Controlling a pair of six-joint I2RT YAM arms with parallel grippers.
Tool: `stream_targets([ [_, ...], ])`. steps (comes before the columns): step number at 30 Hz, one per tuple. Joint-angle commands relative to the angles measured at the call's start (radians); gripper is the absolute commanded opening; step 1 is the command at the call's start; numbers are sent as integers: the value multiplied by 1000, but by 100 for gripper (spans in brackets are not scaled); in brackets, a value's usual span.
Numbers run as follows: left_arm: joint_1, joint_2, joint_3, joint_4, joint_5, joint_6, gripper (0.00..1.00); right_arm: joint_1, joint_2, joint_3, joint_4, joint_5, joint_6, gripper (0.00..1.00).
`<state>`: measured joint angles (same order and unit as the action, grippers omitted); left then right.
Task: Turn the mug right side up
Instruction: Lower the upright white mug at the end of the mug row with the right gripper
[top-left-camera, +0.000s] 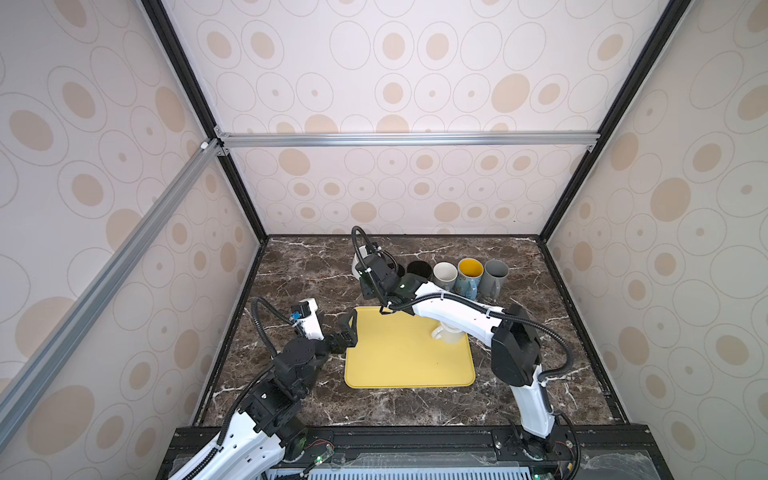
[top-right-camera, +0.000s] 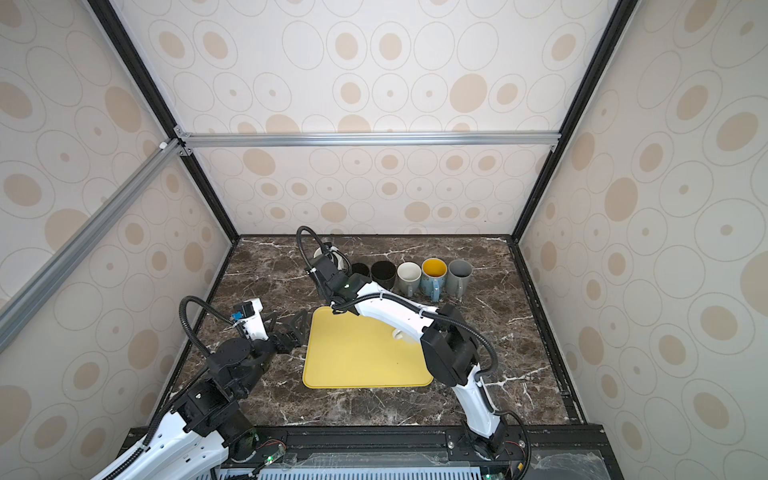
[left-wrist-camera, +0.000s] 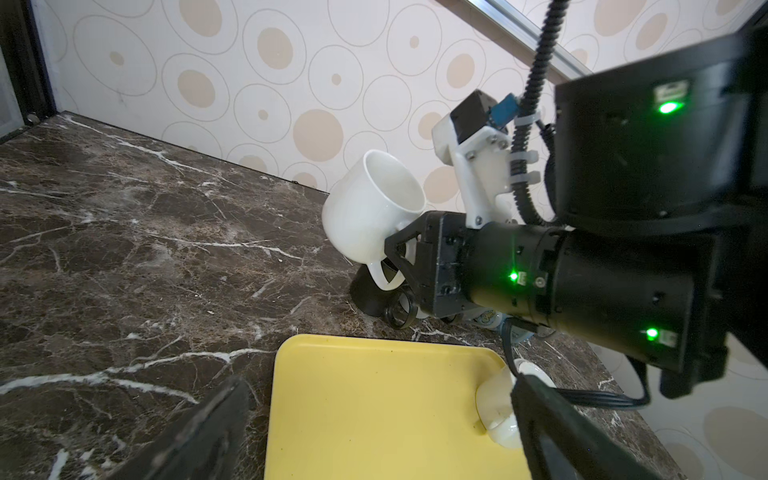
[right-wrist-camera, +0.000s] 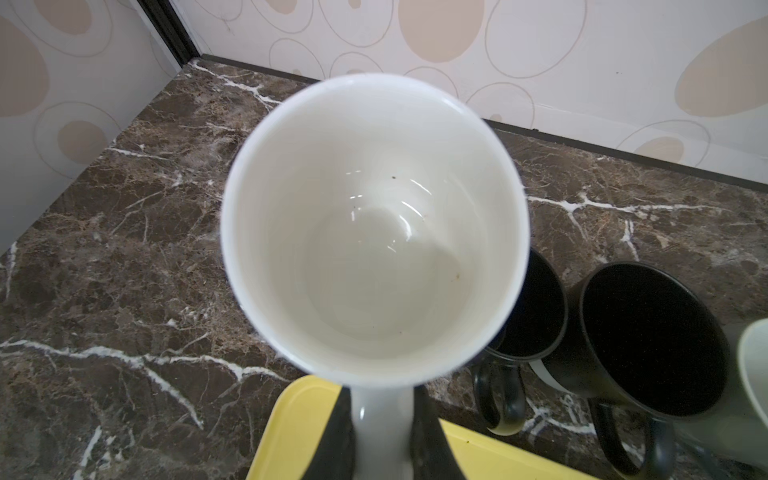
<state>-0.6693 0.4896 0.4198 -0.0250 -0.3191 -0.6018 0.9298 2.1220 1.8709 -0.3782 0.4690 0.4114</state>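
My right gripper (right-wrist-camera: 382, 432) is shut on the handle of a white mug (right-wrist-camera: 374, 249). The mug (left-wrist-camera: 365, 212) hangs tilted above the marble table at the back, its mouth turned up toward the wrist. It sits left of a row of upright mugs. In both top views the right wrist hides most of the mug (top-left-camera: 358, 259) (top-right-camera: 328, 251). My left gripper (top-left-camera: 348, 328) (left-wrist-camera: 374, 436) stands open and holds nothing at the left edge of the yellow tray (top-left-camera: 395, 365). A second white mug (top-left-camera: 446, 334) (left-wrist-camera: 496, 407) lies on the tray, partly under the right arm.
Upright mugs line the back: two black (right-wrist-camera: 648, 336) (right-wrist-camera: 536, 307), a cream one (top-left-camera: 444, 274), a blue one with a yellow inside (top-left-camera: 469, 274) and a grey one (top-left-camera: 496, 274). The right forearm (top-left-camera: 457, 311) spans the tray's back edge. Patterned walls close the table on three sides.
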Motion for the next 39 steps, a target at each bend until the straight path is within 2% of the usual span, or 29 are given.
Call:
stream_targets([
  [1, 3, -13, 2, -5, -14, 26, 100, 6, 18, 83, 36, 42, 25, 0],
  [17, 3, -44, -10, -23, -12, 32, 100, 3, 227, 294, -96, 72, 51, 0],
  [39, 5, -52, -12, -34, -3, 33, 100, -25, 327, 328, -127, 49, 107, 0],
])
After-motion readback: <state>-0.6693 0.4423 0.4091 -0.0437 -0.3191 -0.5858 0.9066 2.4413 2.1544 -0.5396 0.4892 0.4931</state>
